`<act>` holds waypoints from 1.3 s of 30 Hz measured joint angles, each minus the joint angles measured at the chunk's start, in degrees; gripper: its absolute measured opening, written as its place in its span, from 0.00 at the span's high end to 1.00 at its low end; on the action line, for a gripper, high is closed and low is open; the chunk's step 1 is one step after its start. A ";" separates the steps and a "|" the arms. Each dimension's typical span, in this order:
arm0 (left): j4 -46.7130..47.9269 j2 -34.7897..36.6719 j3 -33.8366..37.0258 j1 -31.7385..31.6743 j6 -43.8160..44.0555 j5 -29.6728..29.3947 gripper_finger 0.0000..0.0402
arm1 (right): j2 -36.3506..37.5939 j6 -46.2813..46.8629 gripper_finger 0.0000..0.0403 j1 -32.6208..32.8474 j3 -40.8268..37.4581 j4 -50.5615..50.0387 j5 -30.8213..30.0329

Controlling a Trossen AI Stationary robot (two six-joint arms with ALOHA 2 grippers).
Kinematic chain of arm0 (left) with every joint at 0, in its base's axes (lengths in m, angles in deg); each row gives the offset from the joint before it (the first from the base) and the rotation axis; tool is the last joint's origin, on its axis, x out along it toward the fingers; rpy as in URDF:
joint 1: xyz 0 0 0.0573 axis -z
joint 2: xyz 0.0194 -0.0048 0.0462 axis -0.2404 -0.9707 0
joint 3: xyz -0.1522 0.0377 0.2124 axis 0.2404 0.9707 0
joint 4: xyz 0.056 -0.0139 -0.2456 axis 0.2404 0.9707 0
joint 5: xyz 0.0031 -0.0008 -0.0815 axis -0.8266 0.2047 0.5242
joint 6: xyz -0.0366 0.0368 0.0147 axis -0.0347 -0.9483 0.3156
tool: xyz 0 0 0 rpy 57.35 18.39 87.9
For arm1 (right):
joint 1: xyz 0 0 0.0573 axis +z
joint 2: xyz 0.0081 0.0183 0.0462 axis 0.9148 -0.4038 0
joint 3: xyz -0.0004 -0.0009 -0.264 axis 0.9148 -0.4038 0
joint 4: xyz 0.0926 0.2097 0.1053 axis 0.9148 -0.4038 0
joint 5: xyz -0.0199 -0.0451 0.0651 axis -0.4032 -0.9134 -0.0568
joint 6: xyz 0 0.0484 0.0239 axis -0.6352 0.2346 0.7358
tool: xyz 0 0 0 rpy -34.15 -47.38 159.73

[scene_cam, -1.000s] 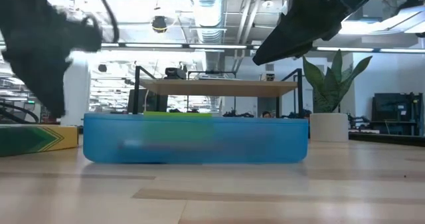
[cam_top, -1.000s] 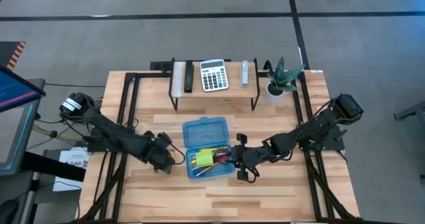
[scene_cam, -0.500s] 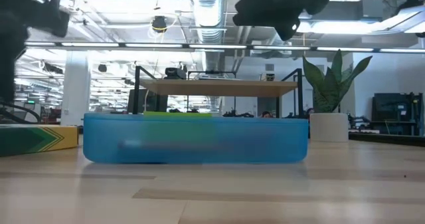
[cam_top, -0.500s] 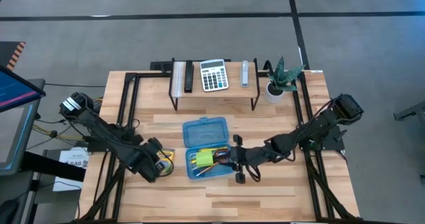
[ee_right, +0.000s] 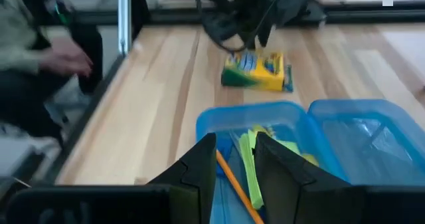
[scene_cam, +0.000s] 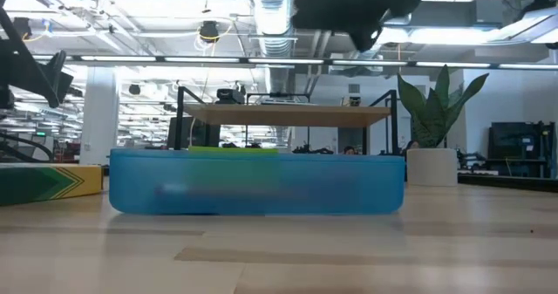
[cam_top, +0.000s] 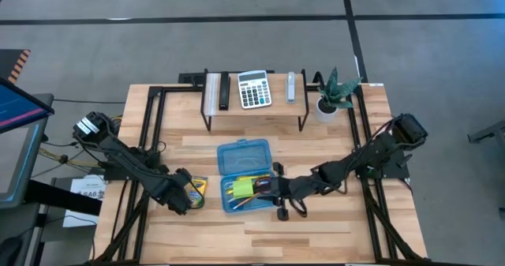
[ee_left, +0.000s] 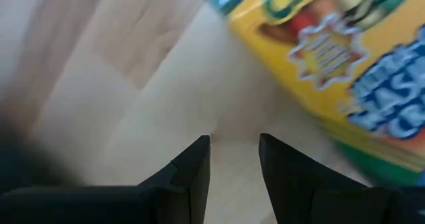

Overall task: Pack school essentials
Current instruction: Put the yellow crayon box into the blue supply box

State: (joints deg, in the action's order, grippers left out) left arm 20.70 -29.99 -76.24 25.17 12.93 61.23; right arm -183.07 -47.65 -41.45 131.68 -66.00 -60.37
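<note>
An open blue pencil case [cam_top: 246,176] lies mid-table, lid [cam_top: 244,155] toward the far side. Its base [ee_right: 265,127] holds a lime-green pad [cam_top: 241,189], orange and yellow pencils [ee_right: 232,177] and red scissors [cam_top: 265,187]. The yellow-green crayon box [cam_top: 196,190] lies flat on the table left of the case [scene_cam: 257,182]. My left gripper [cam_top: 180,202] hovers just near-left of the crayon box [ee_left: 332,58], part open and off it [ee_left: 234,144]. My right gripper [cam_top: 276,196] sits at the case's right edge, part open, touching nothing. The blue pen is hidden.
A low shelf rack along the far edge carries a calculator [cam_top: 254,89] and small items. A potted plant [cam_top: 331,96] stands at the far right. A person [ee_right: 40,58] sits beyond the table's near edge. Bare wood lies along the near edge.
My left gripper has drawn back from over the crayon box toward the table's near-left, uncovering the box, which stays flat where it was. My right gripper has moved left, closer over the case's right edge.
</note>
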 joint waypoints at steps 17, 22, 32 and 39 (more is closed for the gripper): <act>-12.76 0.00 0.31 -0.34 -8.18 -5.49 0.70 | -26.28 -5.56 0.70 -1.72 33.45 -18.30 3.07; -12.83 0.00 0.31 -0.34 -8.90 -5.90 0.70 | -31.50 -6.07 0.70 -3.71 39.31 -19.41 4.68; -12.82 0.00 0.31 -0.34 -9.44 -7.04 0.70 | -41.96 -5.89 0.70 -7.29 51.54 -24.44 10.39; -12.77 0.00 0.31 -0.34 -9.92 -7.24 0.70 | -42.99 -4.17 0.70 -8.60 53.93 -32.44 8.88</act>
State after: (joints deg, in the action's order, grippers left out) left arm 7.93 -29.99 -75.92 24.83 3.00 54.00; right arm -226.06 -51.82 -50.05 185.61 -98.43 -51.49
